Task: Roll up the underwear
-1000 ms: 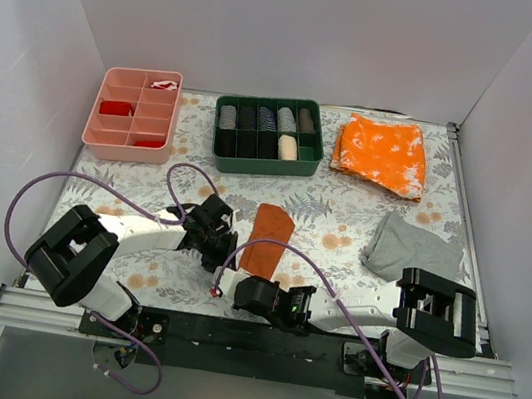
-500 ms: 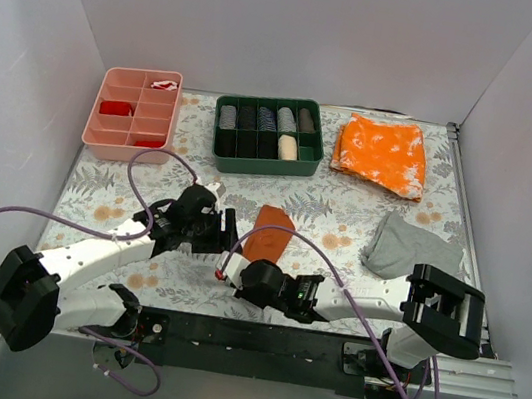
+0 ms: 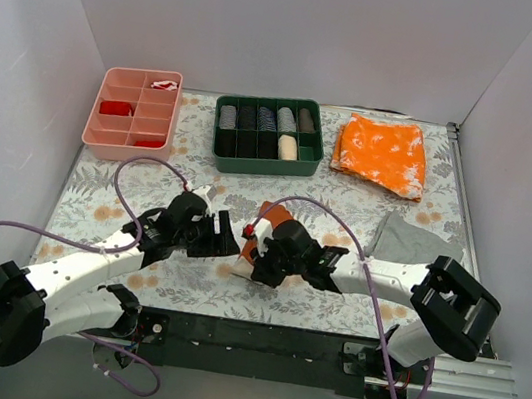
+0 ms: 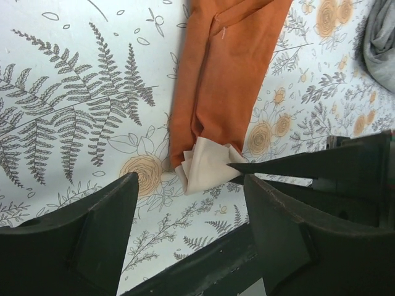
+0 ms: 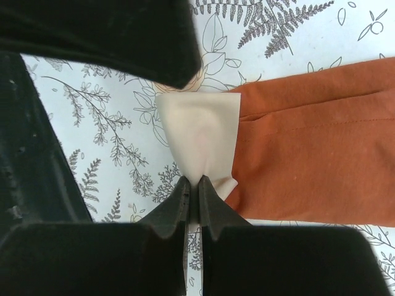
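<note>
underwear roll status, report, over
Left gripper open beside the underwear. Right gripper shut on its folded cream end, rest lies flat. Grey cloth lies well apart.

Readable text: none in any view.
Table [image 3: 347,197]: no words or numbers (only a printed fern and flower pattern).
Underwear [image 4: 228,80]: plain cloth and stitching, no legible tag or brand.
Green tray [image 3: 263,167]: no label to read.
Pink tray [image 3: 130,150]: no label to read.

Underwear [image 4: 225,80] at ctr of table [image 3: 368,195] — divided bin [image 3: 261,166] behind it, loose cloth [image 3: 411,241] to R.
</note>
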